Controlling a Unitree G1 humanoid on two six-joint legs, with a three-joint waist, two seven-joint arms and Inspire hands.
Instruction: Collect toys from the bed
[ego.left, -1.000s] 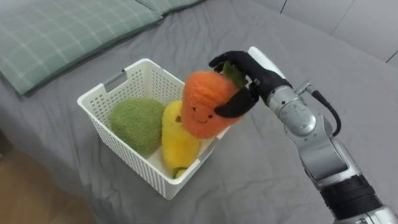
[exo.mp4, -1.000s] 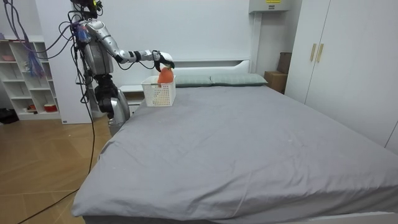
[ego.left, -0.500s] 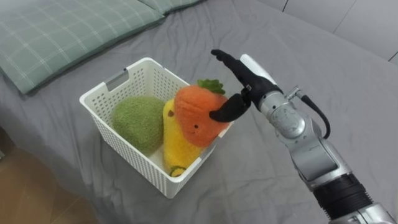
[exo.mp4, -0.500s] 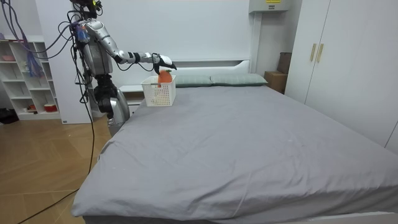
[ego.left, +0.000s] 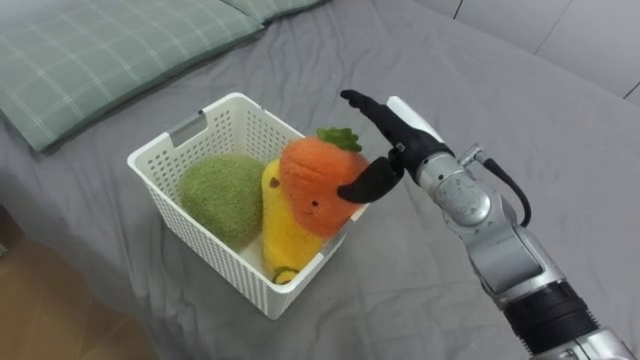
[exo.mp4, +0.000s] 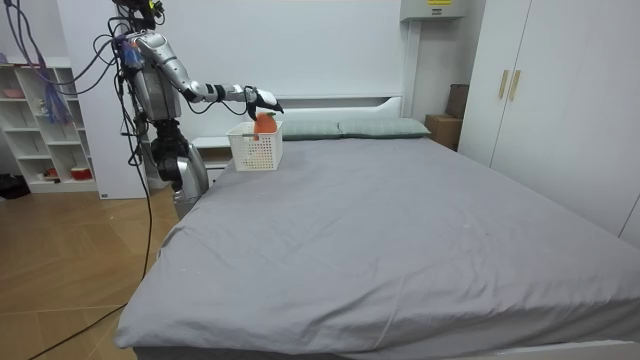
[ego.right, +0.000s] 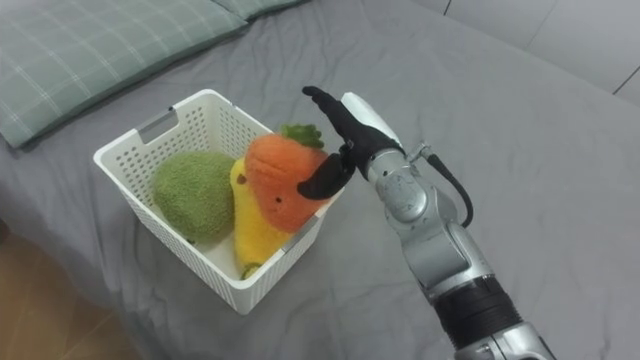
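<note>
My right hand (ego.left: 398, 145): fingers spread open (holding nothing), thumb against carrot toy (ego.left: 315, 185) in basket (ego.left: 190, 135) near the bed (ego.left: 520, 90) edge; carrot's long axis steep, leaves up.

White basket (ego.left: 210, 262), orange carrot toy (ego.left: 315, 185), yellow toy (ego.left: 285, 238), green toy (ego.left: 220, 195), grey bed (ego.left: 400, 300), seemingly green-checked pillow (ego.left: 100, 50).

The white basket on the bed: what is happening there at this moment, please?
The robot stands beside the bed, near its head end, with its right arm reaching over the white basket. Its right hand is open next to the orange carrot plush, fingers straight, not gripping it. The carrot plush lies in the basket on top of a yellow plush toy, with a green plush toy beside them.
</note>
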